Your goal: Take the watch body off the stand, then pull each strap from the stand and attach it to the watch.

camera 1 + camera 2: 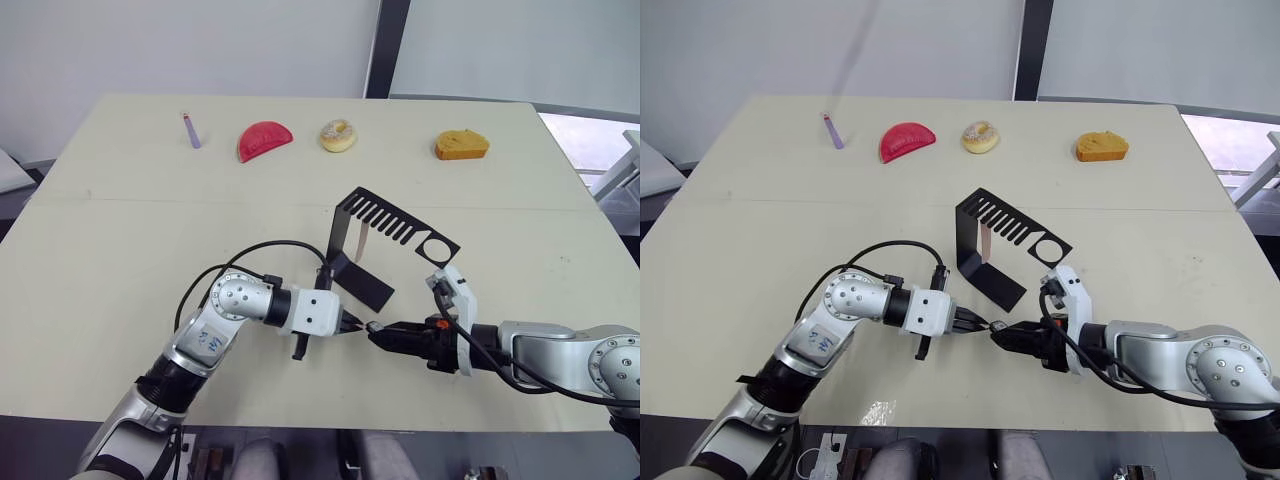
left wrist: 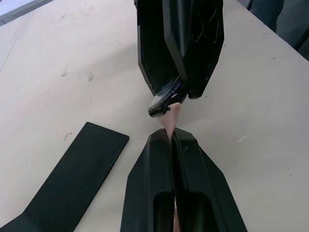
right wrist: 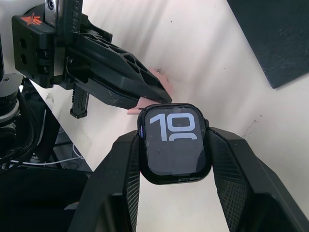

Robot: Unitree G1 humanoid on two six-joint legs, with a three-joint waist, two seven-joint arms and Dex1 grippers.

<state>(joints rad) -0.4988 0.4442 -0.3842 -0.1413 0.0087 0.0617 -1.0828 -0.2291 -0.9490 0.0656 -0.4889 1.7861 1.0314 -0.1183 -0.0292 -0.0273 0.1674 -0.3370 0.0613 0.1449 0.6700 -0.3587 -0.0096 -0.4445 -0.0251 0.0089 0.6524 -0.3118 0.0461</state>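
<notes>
Watch (image 3: 175,143) clamped by its side edges in right gripper (image 3: 175,159), jaws closed on the case, screen facing the wrist camera, digits readable. Left gripper (image 2: 172,145) pinched fully shut on first strap (image 2: 170,121), only a short pink tip proud of the fingertips, touching or just short of the case edge at 12 o'clock of the left claw. Both claws meet nose to nose above the table (image 1: 120,250), off the surface as far as can be judged.

Step in hand: seating strap end into the case slot. Judged early, one strap being mated, none confirmed locked.

Doing it well:
- Keep strap tip square to the slot; a short stick-out helps, less buckling.
- Slide sideways along the slot, not straight into the case.
- Hold right grip steady; the case could twist between the fingers under side load.
- Cannot tell from these views whether the lug has entered the slot.

Stand (image 1: 352,240) at 12 o'clock of the grippers, near but apart; second strap (image 1: 360,242) hanging from its comb arm. Toy foods along far edge, well apart.
</notes>
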